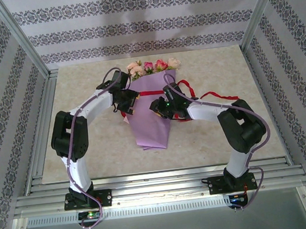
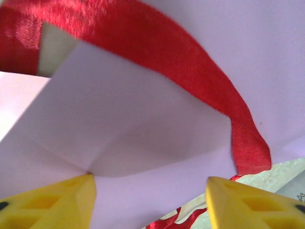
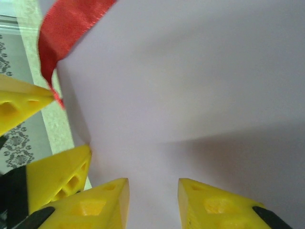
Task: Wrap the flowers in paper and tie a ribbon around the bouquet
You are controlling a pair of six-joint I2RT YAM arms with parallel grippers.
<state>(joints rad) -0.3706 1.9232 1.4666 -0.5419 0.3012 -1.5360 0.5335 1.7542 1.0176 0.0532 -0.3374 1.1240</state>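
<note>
The bouquet lies mid-table, a cone of lilac paper (image 1: pixel 151 126) with the flowers (image 1: pixel 153 66) at its far end. The red ribbon (image 1: pixel 152 92) crosses the cone and trails off to the right. My left gripper (image 1: pixel 131 107) is at the cone's left edge, my right gripper (image 1: pixel 158 105) over its middle. In the left wrist view the left gripper (image 2: pixel 150 191) is open above the paper (image 2: pixel 143 119), with the ribbon (image 2: pixel 167 47) arching beyond it. The right gripper (image 3: pixel 152 200) is open over paper (image 3: pixel 200 86). The ribbon (image 3: pixel 66 28) hangs down to one of the left fingers (image 3: pixel 24 105).
The beige table (image 1: pixel 91 148) is boxed in by aluminium frame rails (image 1: pixel 40 137) on the left and at the front, with patterned walls behind and at both sides. Loose red ribbon loops (image 1: pixel 212 94) lie right of the cone, near the right arm.
</note>
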